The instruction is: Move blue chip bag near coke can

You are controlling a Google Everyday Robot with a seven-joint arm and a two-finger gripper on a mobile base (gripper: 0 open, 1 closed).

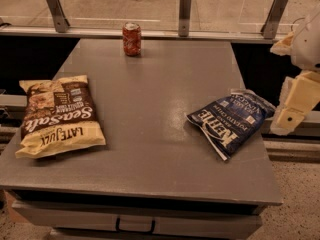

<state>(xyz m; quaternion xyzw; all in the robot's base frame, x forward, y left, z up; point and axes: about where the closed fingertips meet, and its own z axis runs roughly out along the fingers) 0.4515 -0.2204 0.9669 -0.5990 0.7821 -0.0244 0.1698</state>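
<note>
The blue chip bag [231,121] lies flat near the table's right edge, its white "Kettle" lettering facing up. The coke can [132,39] stands upright at the far middle of the table, well away from the bag. My gripper [295,109] hangs at the right edge of the view, just beyond the table's right edge and right of the bag, not touching it. It holds nothing.
A larger cream-and-brown "Late July Sea Salt" bag [59,115] lies at the table's left. The grey table [150,109] has a drawer handle [136,226] at the front. A rail with metal posts [185,14] runs behind it.
</note>
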